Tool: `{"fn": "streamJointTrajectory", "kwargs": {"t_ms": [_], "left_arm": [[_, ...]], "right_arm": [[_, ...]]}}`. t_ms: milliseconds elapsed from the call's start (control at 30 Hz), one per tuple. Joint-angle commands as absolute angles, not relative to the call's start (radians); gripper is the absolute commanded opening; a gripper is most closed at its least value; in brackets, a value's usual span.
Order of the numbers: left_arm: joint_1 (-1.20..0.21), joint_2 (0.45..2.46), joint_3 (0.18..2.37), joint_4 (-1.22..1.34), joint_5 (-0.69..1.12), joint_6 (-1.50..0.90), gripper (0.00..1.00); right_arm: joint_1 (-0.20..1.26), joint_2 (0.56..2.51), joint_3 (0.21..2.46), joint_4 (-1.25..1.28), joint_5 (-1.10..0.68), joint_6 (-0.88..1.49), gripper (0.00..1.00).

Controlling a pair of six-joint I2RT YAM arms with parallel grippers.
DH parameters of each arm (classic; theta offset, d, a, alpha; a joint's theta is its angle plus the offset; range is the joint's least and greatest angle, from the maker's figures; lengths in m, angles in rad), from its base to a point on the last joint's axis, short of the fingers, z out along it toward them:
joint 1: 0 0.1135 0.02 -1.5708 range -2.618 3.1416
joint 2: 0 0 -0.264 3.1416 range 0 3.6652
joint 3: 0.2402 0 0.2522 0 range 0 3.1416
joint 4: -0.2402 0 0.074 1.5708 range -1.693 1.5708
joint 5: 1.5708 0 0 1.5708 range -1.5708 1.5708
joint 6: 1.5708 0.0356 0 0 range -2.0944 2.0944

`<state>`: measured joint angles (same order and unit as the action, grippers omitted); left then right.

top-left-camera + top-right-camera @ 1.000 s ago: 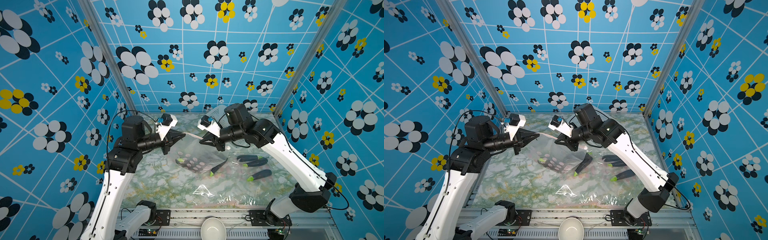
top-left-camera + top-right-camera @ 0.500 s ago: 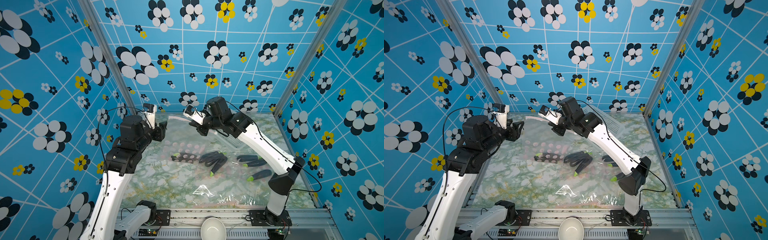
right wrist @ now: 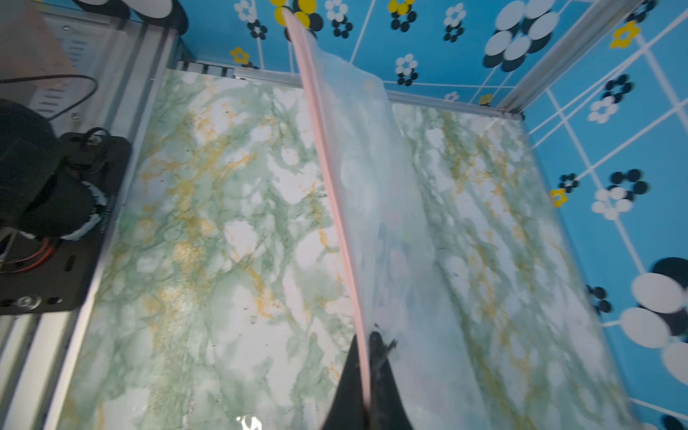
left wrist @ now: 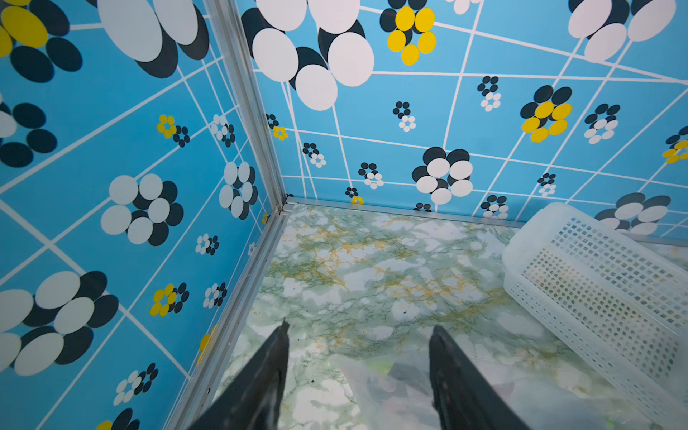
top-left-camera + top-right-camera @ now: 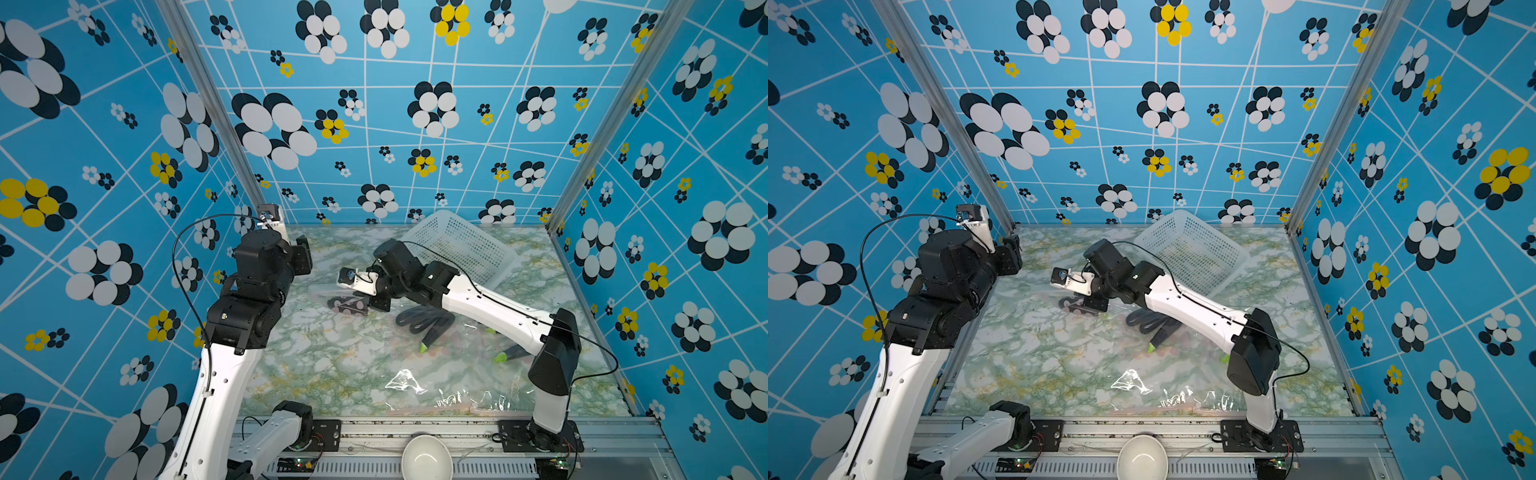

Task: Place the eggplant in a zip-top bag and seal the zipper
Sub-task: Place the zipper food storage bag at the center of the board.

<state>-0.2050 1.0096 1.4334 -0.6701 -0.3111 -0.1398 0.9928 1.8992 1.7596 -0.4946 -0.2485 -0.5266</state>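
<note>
The right hand (image 3: 369, 350) is pinched tight on the pink zipper strip (image 3: 327, 167) of the zip-top bag (image 3: 376, 193). The strip runs away from its fingertips on edge, and the clear film hangs to one side over the tabletop (image 3: 223, 223).

Nearest the front, a white bowl (image 5: 426, 457) sits at the metal rail (image 5: 374, 426). Just beyond it, crumpled clear plastic (image 5: 405, 380) lies along the tabletop's front edge. Farther in, an eggplant (image 5: 513, 353) with a green cap lies partly hidden by the right arm (image 5: 490, 307); whether the bag's film covers it I cannot tell.

Toward the middle, a cluster of dark eggplants (image 5: 419, 322) lies apart from the held bag, which rests on the tabletop with its zipper end lifted at the right hand. A dark dotted patch (image 5: 347, 305) shows just beside that hand.

The left hand (image 4: 359, 327) hovers near the far left corner, jaws partly open and holding nothing, with the bag's edge just below them. At the back, a white mesh basket (image 5: 461, 245) lies tipped.
</note>
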Motion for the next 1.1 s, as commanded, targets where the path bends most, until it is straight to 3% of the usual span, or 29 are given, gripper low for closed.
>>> {"fn": "streamJointTrajectory", "kwargs": {"t_ms": [0, 133, 267, 400, 600, 800, 833, 867, 900, 1067], "left_arm": [[-0.202, 1.005, 1.425, -0.702, -0.353, -0.187, 0.62], [-0.197, 1.026, 1.428, -0.722, -0.318, -0.204, 0.62], [-0.194, 1.046, 1.404, -0.722, -0.258, -0.23, 0.62], [-0.189, 1.046, 1.353, -0.691, -0.206, -0.27, 0.63], [-0.175, 1.025, 1.232, -0.594, -0.198, -0.306, 0.67], [-0.146, 0.982, 0.946, -0.296, -0.322, -0.311, 0.84], [-0.146, 0.977, 0.9, -0.243, -0.355, -0.309, 0.86], [-0.146, 0.977, 0.852, -0.182, -0.385, -0.296, 0.9], [-0.146, 0.98, 0.806, -0.133, -0.41, -0.279, 1.0], [-0.149, 1.033, 0.594, 0.143, -0.517, -0.144, 0.99]], "right_arm": [[1.038, 1.888, 1.677, -0.384, -0.416, -0.356, 0.05], [1.107, 1.889, 1.564, -0.27, -0.491, -0.201, 0.2], [1.135, 1.865, 1.488, -0.149, -0.558, -0.028, 0.47], [1.138, 1.788, 1.401, -0.051, -0.565, 0.107, 0.67], [1.089, 1.591, 1.207, -0.03, -0.389, 0.185, 0.74], [0.802, 1.316, 0.97, -0.084, -0.109, 0.191, 0.8], [0.739, 1.274, 0.937, -0.082, -0.078, 0.196, 0.85], [0.663, 1.226, 0.895, -0.078, -0.044, 0.199, 0.99], [0.58, 1.185, 0.862, -0.076, -0.015, 0.199, 0.99], [0.236, 1.069, 0.746, -0.031, 0.079, 0.151, 0.99]]}}
